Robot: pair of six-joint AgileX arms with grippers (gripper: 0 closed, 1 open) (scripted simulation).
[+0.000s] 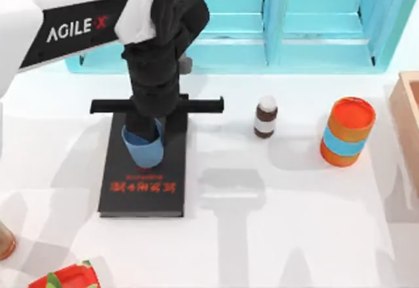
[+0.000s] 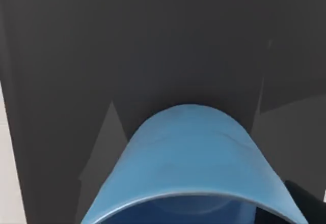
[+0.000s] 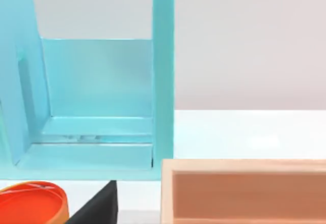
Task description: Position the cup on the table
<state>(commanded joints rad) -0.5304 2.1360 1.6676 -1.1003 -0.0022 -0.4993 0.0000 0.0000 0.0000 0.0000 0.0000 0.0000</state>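
The light-blue cup (image 1: 145,149) is over the black book (image 1: 145,183) at the left of the white table (image 1: 275,235). My left gripper (image 1: 143,136) reaches down from above and is shut on the cup, and the arm hides the cup's upper part. In the left wrist view the cup (image 2: 191,158) is very close, its open rim toward the camera, with the book's dark cover (image 2: 153,46) behind it. I cannot tell whether the cup's base touches the book. My right arm is parked off the table's right side.
A small brown bottle (image 1: 266,116) stands right of the book, an orange canister (image 1: 347,131) with a blue band farther right. A wooden box (image 3: 244,193) is at the right edge, a turquoise shelf (image 1: 288,33) along the back, and a red object (image 1: 69,276) at front left.
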